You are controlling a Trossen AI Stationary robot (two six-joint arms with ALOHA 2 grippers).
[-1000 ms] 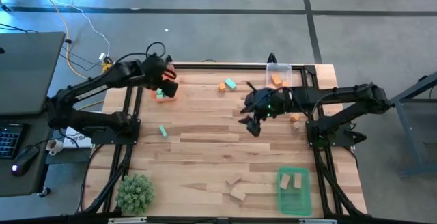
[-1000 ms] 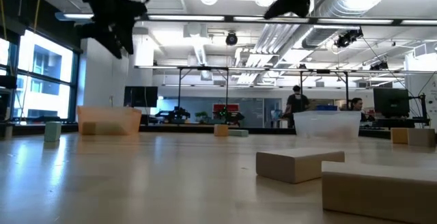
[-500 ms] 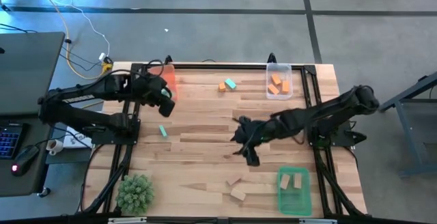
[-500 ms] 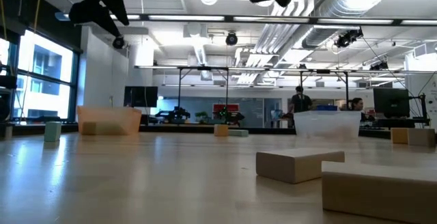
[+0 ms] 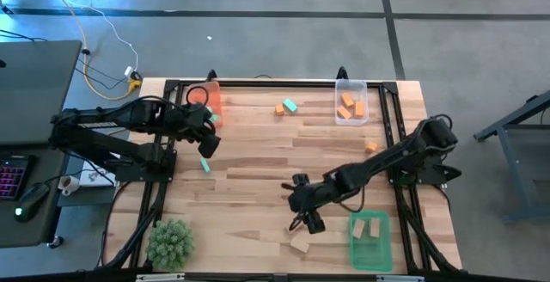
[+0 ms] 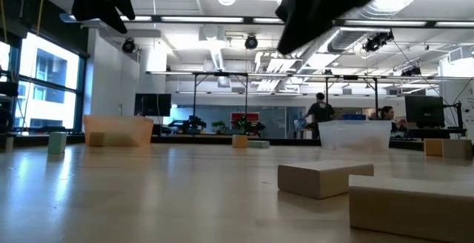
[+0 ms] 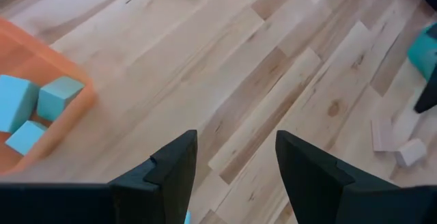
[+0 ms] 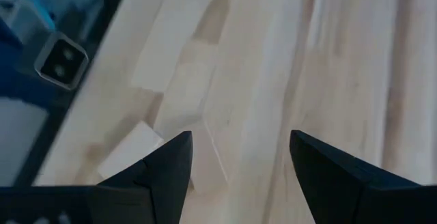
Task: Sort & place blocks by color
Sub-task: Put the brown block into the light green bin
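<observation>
Two tan blocks (image 6: pixel 322 178) (image 6: pixel 415 206) lie flat near the table's front edge. My right gripper (image 5: pixel 306 220) hangs open just above them, and they show past its fingers (image 8: pixel 130 154). My left gripper (image 5: pixel 206 141) hovers open, holding nothing, on the near side of the orange tray (image 5: pixel 206 100), which holds teal blocks (image 7: pixel 31 108). A loose teal block (image 5: pixel 204 165) lies close to it on the near side. An orange block (image 5: pixel 280 108) and a teal one (image 5: pixel 291 105) lie at the far middle. Another orange block (image 5: pixel 371 146) lies at the right.
A clear tray (image 5: pixel 351 103) with orange blocks stands at the far right. A green tray (image 5: pixel 371 249) with two tan blocks stands at the near right. A spiky green plant (image 5: pixel 169 242) sits at the near left corner. Black frame rails run along the table's sides.
My right gripper has swung from the table's middle toward the near edge and sunk, rolling as it went, until it hangs over the tan blocks. My left gripper has drawn back from over the orange tray toward the near edge. Neither carries anything.
</observation>
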